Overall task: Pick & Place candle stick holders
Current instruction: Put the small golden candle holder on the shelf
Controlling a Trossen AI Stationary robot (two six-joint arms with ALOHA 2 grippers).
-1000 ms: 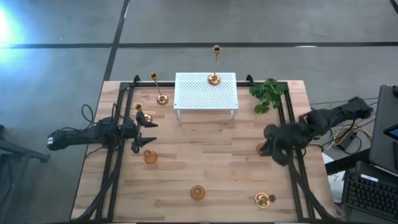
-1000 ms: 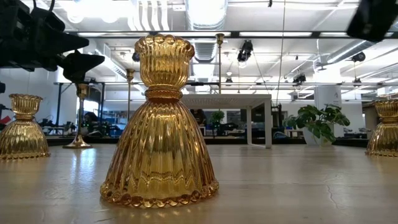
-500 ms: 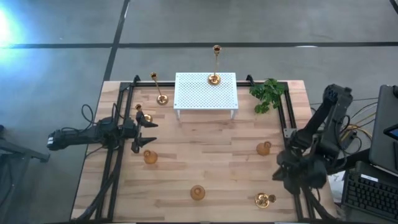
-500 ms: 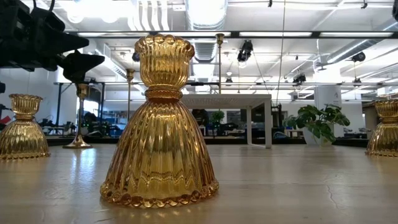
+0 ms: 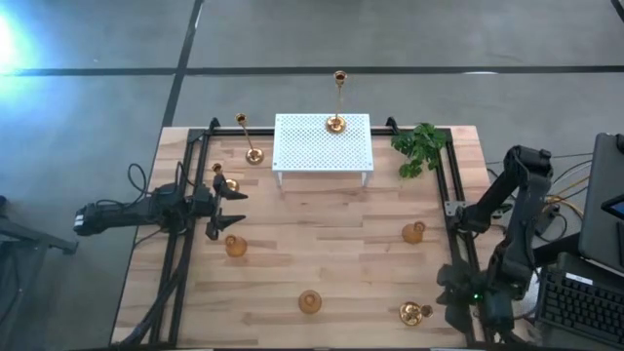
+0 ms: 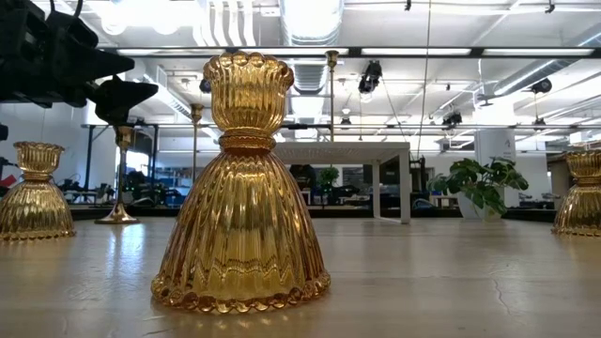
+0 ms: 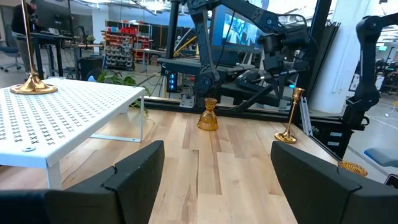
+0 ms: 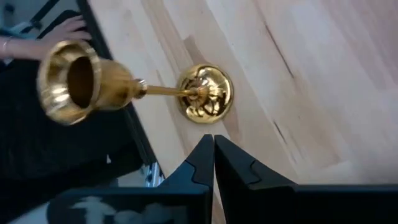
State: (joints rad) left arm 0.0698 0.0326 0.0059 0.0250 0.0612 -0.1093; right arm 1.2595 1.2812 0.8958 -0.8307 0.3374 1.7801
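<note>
**Inspector:** Largest first?

**Clerk:** One wooden table. One white perforated stand, carrying one tall holder. One green sprig beside the stand.

**Inspector:** Candle stick holders, total?

**Clerk:** Seven gold. Four tall stems: on the stand, left of it, by the left gripper, at the front right corner. Three short.

**Inspector:** Pincers?

**Clerk:** Left gripper spread wide, empty, over the table's left side. Right gripper pressed together, empty, beside the corner stem.
</note>
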